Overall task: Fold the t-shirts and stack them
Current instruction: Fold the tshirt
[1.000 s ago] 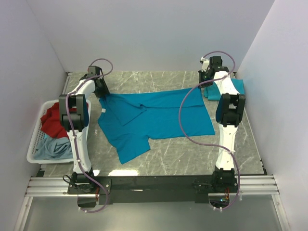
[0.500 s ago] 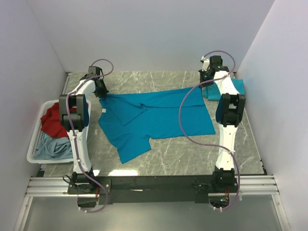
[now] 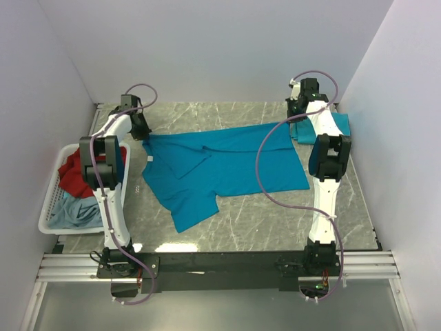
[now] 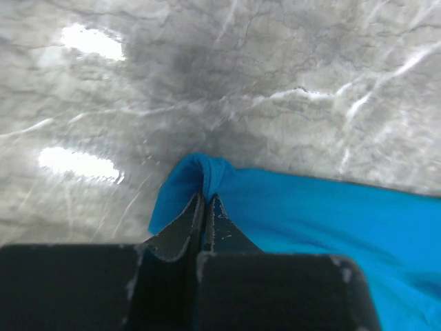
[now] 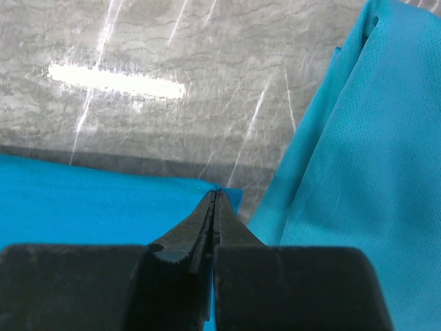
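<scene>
A soft teal-blue cloth t-shirt (image 3: 227,165) lies spread across the middle of the grey marble-patterned worktop (image 3: 269,214), 1 sleeve pointing toward the arm bases. The left hand (image 4: 205,201) is clamped on the shirt's far-left corner, a bunched fold pinched between its black fingers. The right hand (image 5: 216,198) is clamped on the far-right corner, fingers pressed together over the thin edge. Just beside it, at the worktop's far right, sits another folded teal t-shirt (image 5: 358,152). The white slatted plastic basket (image 3: 48,203) at left holds 2 more: a red t-shirt (image 3: 72,172) and a pale grey-blue t-shirt (image 3: 72,212).
</scene>
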Robot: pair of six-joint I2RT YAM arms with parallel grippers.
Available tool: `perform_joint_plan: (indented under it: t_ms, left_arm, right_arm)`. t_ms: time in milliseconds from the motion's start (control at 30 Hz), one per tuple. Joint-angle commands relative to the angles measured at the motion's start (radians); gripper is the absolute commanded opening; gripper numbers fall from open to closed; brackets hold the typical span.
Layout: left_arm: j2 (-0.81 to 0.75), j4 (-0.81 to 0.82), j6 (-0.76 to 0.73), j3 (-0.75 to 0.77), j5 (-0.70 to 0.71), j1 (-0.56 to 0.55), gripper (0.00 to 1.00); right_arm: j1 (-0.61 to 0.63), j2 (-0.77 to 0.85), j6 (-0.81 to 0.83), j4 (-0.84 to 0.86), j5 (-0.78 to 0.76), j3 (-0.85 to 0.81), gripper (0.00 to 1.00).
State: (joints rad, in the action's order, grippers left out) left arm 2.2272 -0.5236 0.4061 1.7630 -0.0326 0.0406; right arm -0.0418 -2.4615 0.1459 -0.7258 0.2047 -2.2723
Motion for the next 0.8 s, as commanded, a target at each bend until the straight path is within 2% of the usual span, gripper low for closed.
perform_joint_plan:
  t_ms: [0,367,467,500,533,567,600,667,733,767]
  left_arm:
    - [-0.121,0.022,-0.003,-0.01,-0.044,0.036,0.0]
    - [-0.017,-0.049,-0.029,0.056,-0.136,0.038,0.02]
    - [0.012,-0.061,-0.027,0.078,-0.122,0.038,0.16]
    - [0.018,-0.068,-0.027,0.087,-0.119,0.038,0.25]
    - [0.029,-0.073,-0.029,0.098,-0.107,0.038,0.29]
    - [0.029,-0.087,-0.03,0.121,-0.095,0.038,0.34]
    - [0.026,-0.088,-0.03,0.131,-0.081,0.038,0.4]
    - [-0.012,-0.079,-0.033,0.162,-0.032,0.038,0.48]
    - [-0.094,-0.056,-0.042,0.165,-0.001,0.038,0.57]
    - [-0.13,-0.023,-0.049,0.156,0.003,0.038,0.7]
  right_arm:
    - [-0.004,-0.016,-0.006,0.02,-0.036,-0.052,0.0]
    - [0.022,-0.024,0.006,0.037,-0.045,-0.065,0.0]
    - [0.036,-0.03,0.006,0.052,-0.082,-0.07,0.0]
    - [0.037,-0.031,-0.003,0.057,-0.094,-0.069,0.01]
    - [0.037,-0.031,-0.008,0.071,-0.109,-0.069,0.06]
    - [0.037,-0.03,-0.014,0.077,-0.135,-0.069,0.21]
    - [0.037,-0.024,-0.025,0.084,-0.145,-0.067,0.28]
    - [0.037,-0.007,-0.028,0.098,-0.157,-0.07,0.4]
    - [0.037,0.01,-0.023,0.1,-0.162,-0.084,0.43]
    - [0.037,0.031,-0.013,0.101,-0.163,-0.085,0.45]
